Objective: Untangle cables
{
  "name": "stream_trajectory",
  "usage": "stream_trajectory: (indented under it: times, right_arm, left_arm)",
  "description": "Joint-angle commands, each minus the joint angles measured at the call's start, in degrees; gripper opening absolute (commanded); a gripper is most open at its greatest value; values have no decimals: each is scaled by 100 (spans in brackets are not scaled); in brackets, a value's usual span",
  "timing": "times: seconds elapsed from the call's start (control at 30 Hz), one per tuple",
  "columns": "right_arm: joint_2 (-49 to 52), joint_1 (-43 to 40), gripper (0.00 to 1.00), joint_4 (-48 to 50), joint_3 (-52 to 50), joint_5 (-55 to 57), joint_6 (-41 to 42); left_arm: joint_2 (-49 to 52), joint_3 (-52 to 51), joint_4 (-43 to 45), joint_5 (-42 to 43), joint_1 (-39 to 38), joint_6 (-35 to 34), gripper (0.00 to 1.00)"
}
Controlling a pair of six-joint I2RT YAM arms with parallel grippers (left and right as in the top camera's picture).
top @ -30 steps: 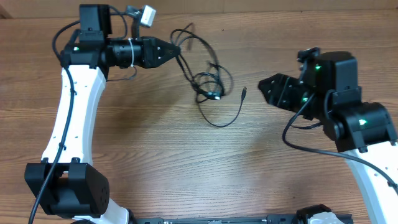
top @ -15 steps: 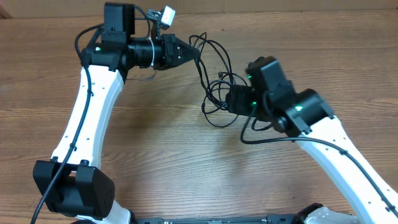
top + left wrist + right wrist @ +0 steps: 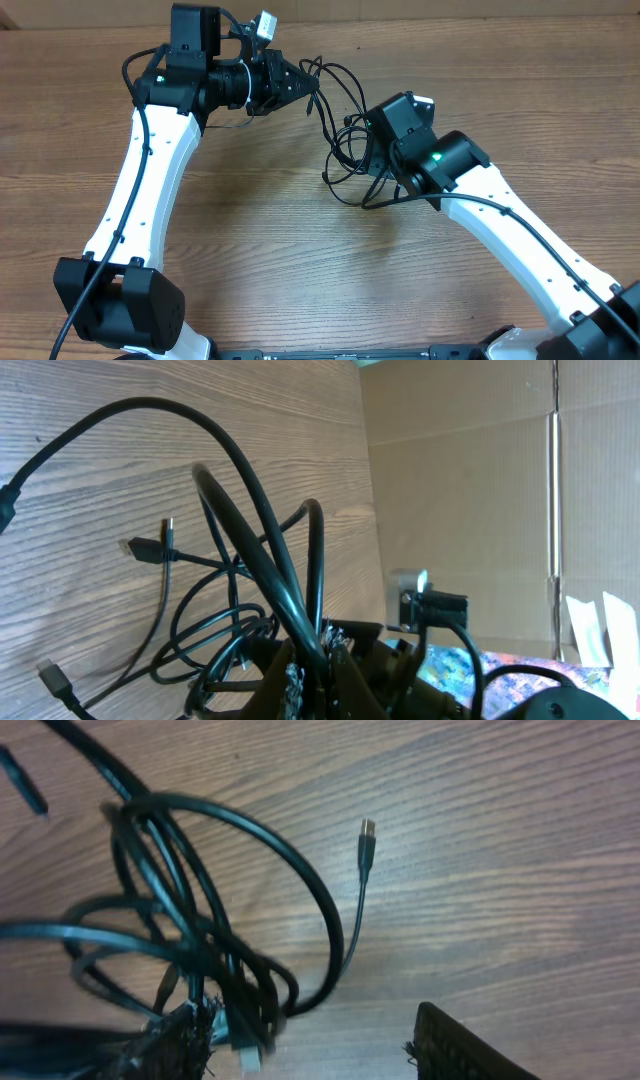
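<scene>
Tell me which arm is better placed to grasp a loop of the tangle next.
Probably right. The right gripper is open just above the cables, with loops lying between its fingers, while the left gripper is shut on the cables.

A wooden surface of brown, strongly lined grain is seen filling nearly the whole overhead view, with the grain laid from left to right. A paler sheen is cast across its middle by soft, even light, and only faint shadows are thrown on it. Along the far edge a narrow strip of tan cardboard is shown. In the left wrist view that edge is met by upright cardboard panels, plain and flat, crossed by thin seams and creases. Low beside them a colourful patterned patch is glimpsed, and white sheets are seen at the border; what these are cannot be told.
</scene>
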Motion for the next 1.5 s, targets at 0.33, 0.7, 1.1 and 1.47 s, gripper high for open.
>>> stream_trajectory:
  times: [0.33, 0.7, 1.1, 1.47]
  right_arm:
    - [774, -763, 80, 470, -4, 1217, 459]
    - [927, -2472, 79, -195, -4, 361, 527]
    - [927, -2938, 71, -960, -4, -2, 72]
    - [811, -3825, 72, -1320, 70, -544, -570]
  left_arm:
    - [-802, 96, -63, 1036, 13, 55, 4]
    - [-1674, 96, -442, 813, 1307, 479, 4]
    - [-1661, 92, -994, -94, 1550, 741, 4]
    - [-1644, 90, -1794, -1615, 1237, 1147, 4]
